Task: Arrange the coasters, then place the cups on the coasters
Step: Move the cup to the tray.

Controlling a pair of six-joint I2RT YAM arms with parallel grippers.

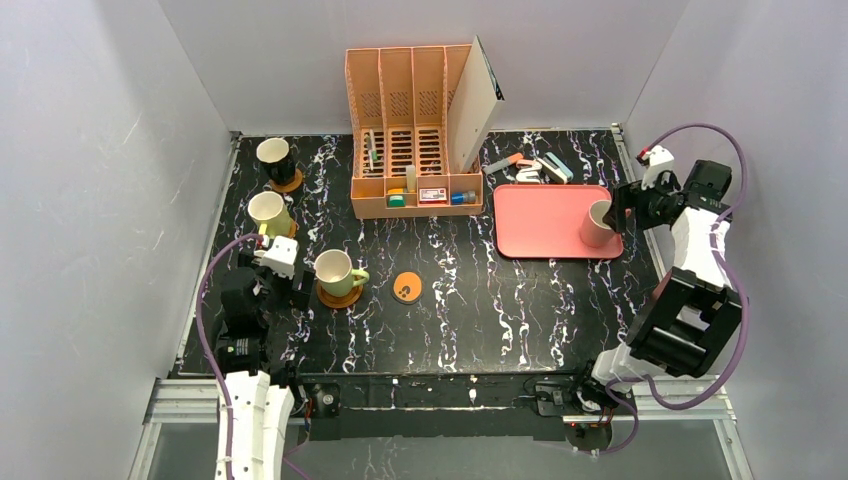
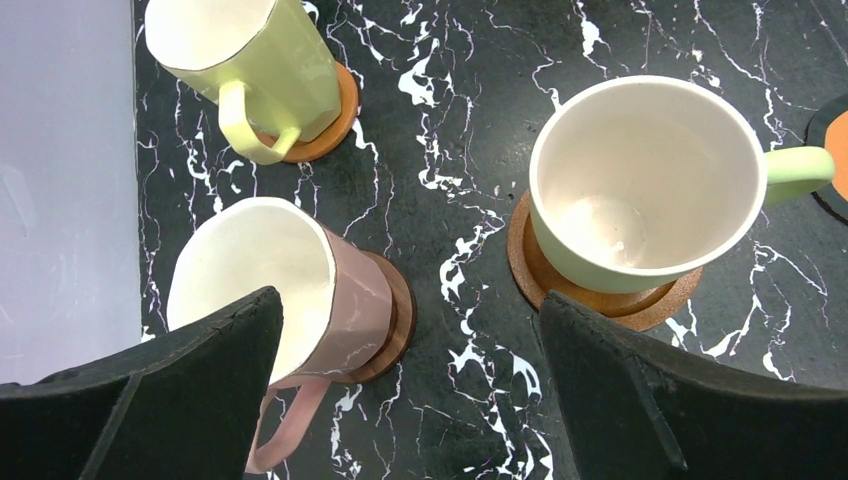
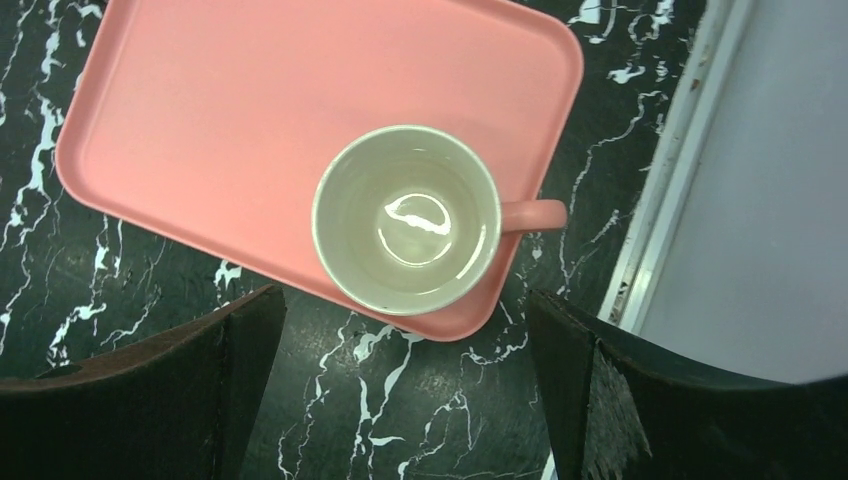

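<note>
Left side of the black marbled table [image 1: 480,310]: four cups are sitting on coasters.
- The black cup [image 1: 274,157] is standing farthest back on an orange-brown coaster [image 1: 290,184].
- The yellow cup [image 2: 250,55] is resting on a second orange-brown coaster [image 2: 328,122].
- A pale pinkish cup [image 2: 345,300] is sitting on the dark brown coaster [image 2: 397,318], in front of the yellow cup.
- The olive green cup [image 2: 640,170] is sitting on the ringed wooden coaster [image 2: 545,280], with its handle pointing right.
- The orange coaster with dark marks [image 1: 407,287] is lying bare just right of the green cup.

The left gripper [image 2: 405,305] is hovering above the gap between the pale cup and the green cup. Its jaws are spread wide and pinching nothing.

Right side: the last cup [image 3: 405,218] is standing upright on the pink tray [image 3: 220,110], close to one corner. Its handle is showing pink and pointing toward the right wall. The right gripper [image 3: 405,300] is hanging over it, fingers splayed wide and gripping nothing. Neither pad is touching the cup.

At the back, an orange desk organiser [image 1: 410,140] is standing with small stationery in it.
</note>
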